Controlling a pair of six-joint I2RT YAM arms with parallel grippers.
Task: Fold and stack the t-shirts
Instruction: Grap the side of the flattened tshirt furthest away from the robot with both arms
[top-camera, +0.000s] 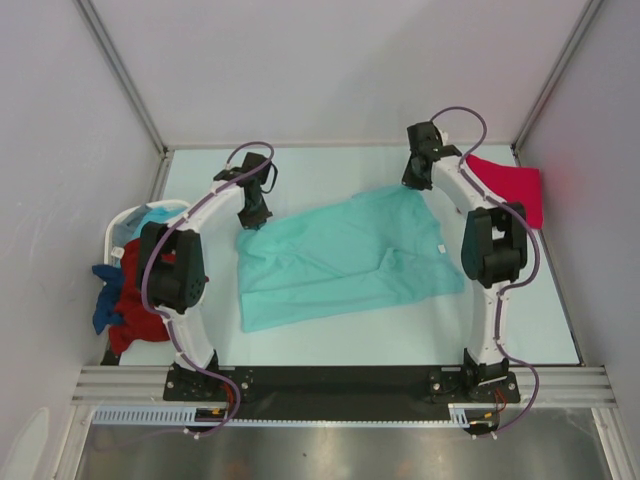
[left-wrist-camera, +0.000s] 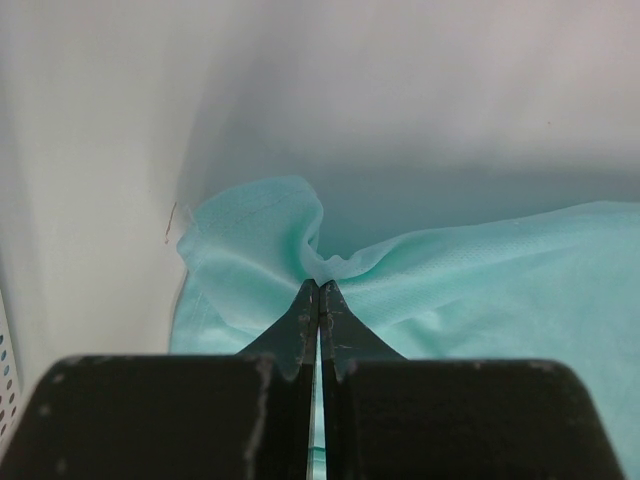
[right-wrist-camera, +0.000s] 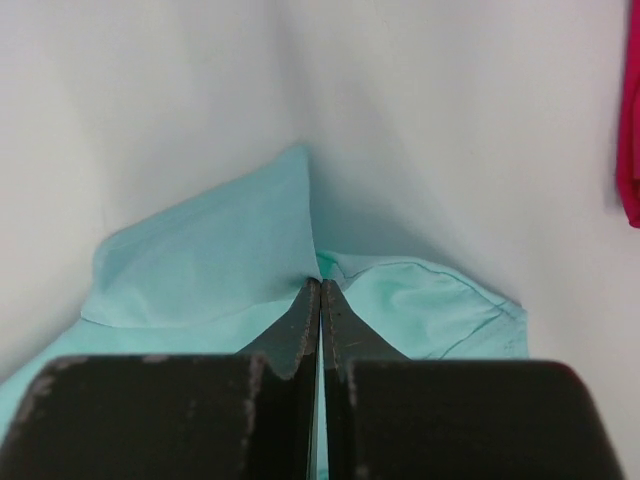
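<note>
A light teal t-shirt (top-camera: 335, 260) lies spread in the middle of the table. My left gripper (top-camera: 252, 217) is shut on its far left corner; in the left wrist view the cloth (left-wrist-camera: 300, 255) bunches at the closed tips (left-wrist-camera: 319, 285). My right gripper (top-camera: 413, 182) is shut on its far right edge; the right wrist view shows teal cloth (right-wrist-camera: 220, 260) pinched at the tips (right-wrist-camera: 319, 283). A bright pinkish-red t-shirt (top-camera: 512, 186) lies at the far right, also seen in the right wrist view (right-wrist-camera: 630, 120).
A white laundry basket (top-camera: 130, 222) at the left edge holds a dark red shirt (top-camera: 135, 305), a blue shirt (top-camera: 103, 300) hanging over its side, and a light blue one (top-camera: 155, 215). White walls enclose the table on three sides.
</note>
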